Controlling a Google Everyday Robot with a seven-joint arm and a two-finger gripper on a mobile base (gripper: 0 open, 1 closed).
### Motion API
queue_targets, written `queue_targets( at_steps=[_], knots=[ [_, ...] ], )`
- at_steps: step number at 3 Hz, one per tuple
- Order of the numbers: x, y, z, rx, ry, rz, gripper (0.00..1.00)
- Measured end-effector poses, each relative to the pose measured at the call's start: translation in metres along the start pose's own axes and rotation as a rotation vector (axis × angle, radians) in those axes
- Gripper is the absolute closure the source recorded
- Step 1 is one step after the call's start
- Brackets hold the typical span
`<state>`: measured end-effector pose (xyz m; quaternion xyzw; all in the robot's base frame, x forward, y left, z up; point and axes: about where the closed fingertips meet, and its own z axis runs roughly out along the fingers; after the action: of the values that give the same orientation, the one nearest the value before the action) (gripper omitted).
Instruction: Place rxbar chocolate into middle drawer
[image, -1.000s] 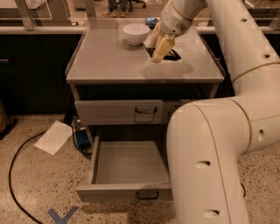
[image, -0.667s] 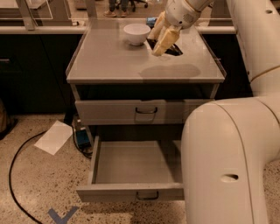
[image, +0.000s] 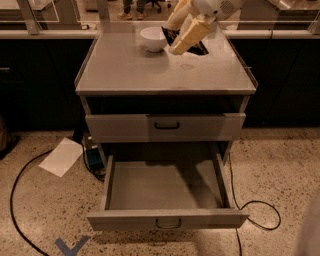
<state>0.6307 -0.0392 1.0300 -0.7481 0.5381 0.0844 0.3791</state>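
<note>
On the floor at the far left a sheet of white paper (image: 62, 156) and a black cable (image: 20, 200) lie well clear of the work, so the arm has little to fear from them; the base could catch the cable if it rolls that way. On the grey cabinet top (image: 150, 70) a white bowl (image: 153, 38) stands just beside the gripper (image: 171, 39), near enough that a leftward swing on the way down could clip its rim and push it along the metal. The gripper hovers well above the top, holding the rxbar chocolate (image: 201, 49), whose black wrapper shows on either side of it; how firmly it has hold of the bar I cannot tell, and that is the main risk. A thin, slick wrapper held only at an edge could pivot or slip out on the long way down and land on the floor. Below, the upper drawer (image: 165, 126) is closed, and the middle drawer (image: 167, 219) stands pulled out, open. The bar must clear the top's front lip and come forward enough; released too early, it would drop back onto the top or glance off the drawer's front wall.
</note>
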Motion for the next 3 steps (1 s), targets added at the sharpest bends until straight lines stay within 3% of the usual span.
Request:
queue_targets(
  at_steps=[1,2,3],
  knots=[
    [-0.043,0.028,-0.034,0.104,-0.005,-0.046,1.0],
    [-0.06,0.056,-0.027,0.175,0.035,-0.074,1.0],
    [-0.036,0.084,0.056,0.112,0.078,-0.059,1.0]
  ],
)
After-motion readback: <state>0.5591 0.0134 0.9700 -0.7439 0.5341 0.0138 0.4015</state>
